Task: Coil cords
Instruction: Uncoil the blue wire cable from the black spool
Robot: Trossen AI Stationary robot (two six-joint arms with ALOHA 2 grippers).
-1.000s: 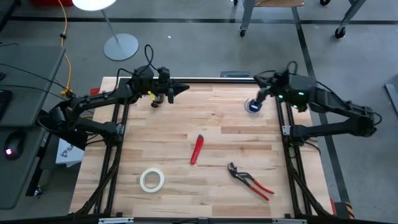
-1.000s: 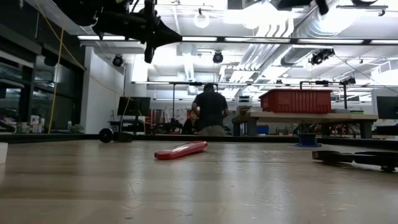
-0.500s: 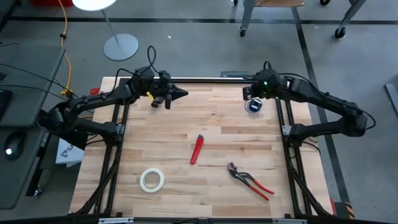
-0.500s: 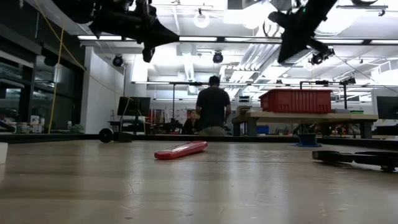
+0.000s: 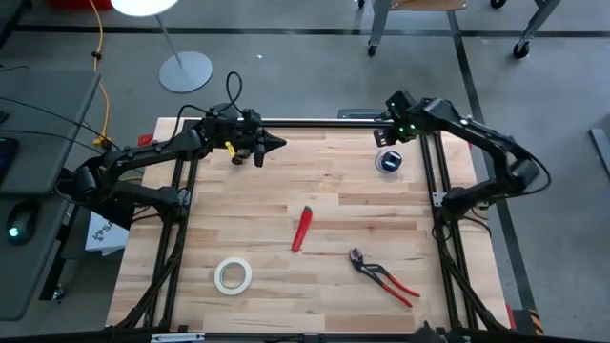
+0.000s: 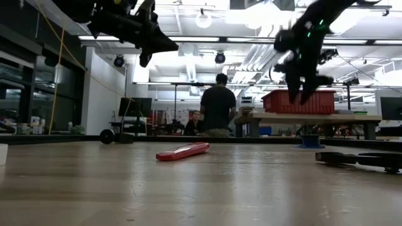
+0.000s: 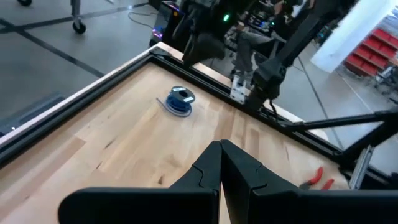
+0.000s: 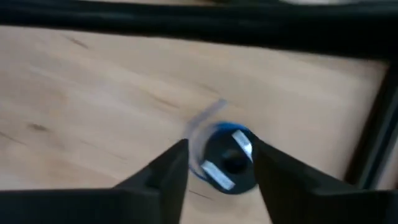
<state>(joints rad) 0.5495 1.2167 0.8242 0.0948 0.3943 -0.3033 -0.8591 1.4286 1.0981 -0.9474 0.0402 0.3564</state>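
though blurry, r hand apart above spool

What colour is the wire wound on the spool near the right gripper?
Blue, wound on the black spool; the left wrist view shows it best.

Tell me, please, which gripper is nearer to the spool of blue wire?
Right. The right gripper hangs open just above the spool, while the shut left gripper hovers far across the table.
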